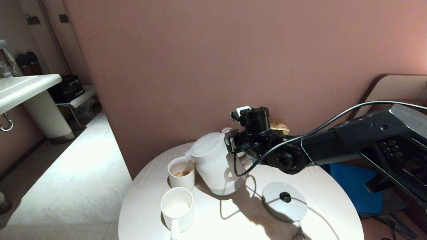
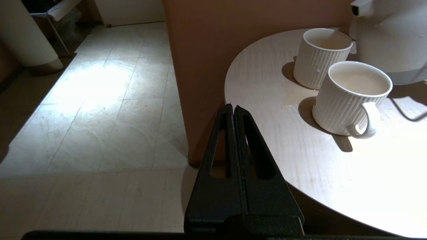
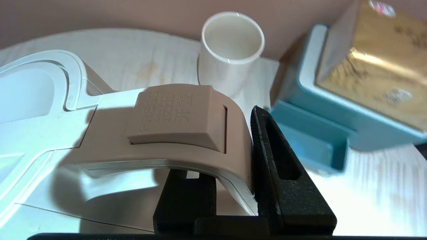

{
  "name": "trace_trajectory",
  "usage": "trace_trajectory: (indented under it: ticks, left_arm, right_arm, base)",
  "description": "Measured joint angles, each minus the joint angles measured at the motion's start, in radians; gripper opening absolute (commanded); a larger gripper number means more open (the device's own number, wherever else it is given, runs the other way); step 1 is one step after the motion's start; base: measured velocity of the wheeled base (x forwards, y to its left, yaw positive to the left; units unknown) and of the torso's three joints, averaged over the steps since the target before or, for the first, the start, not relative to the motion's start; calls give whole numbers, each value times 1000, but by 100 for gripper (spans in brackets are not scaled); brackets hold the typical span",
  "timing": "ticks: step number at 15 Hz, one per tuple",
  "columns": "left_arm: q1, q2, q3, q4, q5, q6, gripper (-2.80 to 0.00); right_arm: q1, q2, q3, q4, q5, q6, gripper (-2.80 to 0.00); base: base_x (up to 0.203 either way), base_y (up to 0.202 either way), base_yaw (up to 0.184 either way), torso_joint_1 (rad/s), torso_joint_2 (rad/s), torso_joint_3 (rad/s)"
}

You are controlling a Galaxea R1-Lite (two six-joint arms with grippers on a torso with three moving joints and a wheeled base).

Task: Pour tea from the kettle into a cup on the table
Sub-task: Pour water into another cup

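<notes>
1. We see the right gripper [image 3: 230,173] clamped on the loop handle [image 3: 186,133] of the white electric kettle [image 1: 217,163], one black finger [image 3: 277,173] pressed against the handle's side beside the press button [image 3: 176,116].
2. The kettle sits near the middle of the round pale wood table [image 1: 240,216], leaning toward 9 o'clock, its spout [image 1: 187,154] just over the rim of the far ribbed cup [image 1: 181,173].
3. That cup holds a little orange-brown tea [image 1: 182,173].
4. A second ribbed mug [image 1: 177,208] stands at 7 o'clock from the kettle, handle toward us, close beside the first cup.
5. The kettle's white disc base [image 1: 284,201] lies on the table at 4 o'clock from the kettle, apart from it.
6. In the right wrist view a plain white cup [image 3: 230,50] and a blue tray [image 3: 320,133] with a gold box [image 3: 377,63] stand behind the handle.
7. The left gripper [image 2: 234,110] hangs off the table's edge over the tiled floor [image 2: 86,110], fingers pressed together, holding nothing.
</notes>
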Motion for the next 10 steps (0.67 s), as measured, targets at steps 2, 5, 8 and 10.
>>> trace_trajectory:
  ticks: [2,5,8,10]
  left_arm:
    - [0,0,0,0,0,0,-280]
    - [0,0,0,0,0,0,-280]
    - [0,0,0,0,0,0,-280]
    - [0,0,0,0,0,-1,-280]
  right_arm:
    - [-4,-48,65,-1,10,12,-280]
    - [2,-138,180,-2,16,66,-280]
    - [33,-229,284,-1,17,77,-280]
    - [63,-276,328,-2,15,79,-280]
  base:
    - [0,0,0,0,0,0]
    - [0,0,0,0,0,0]
    - [0,0,0,0,0,0]
    - [0,0,0,0,0,0]
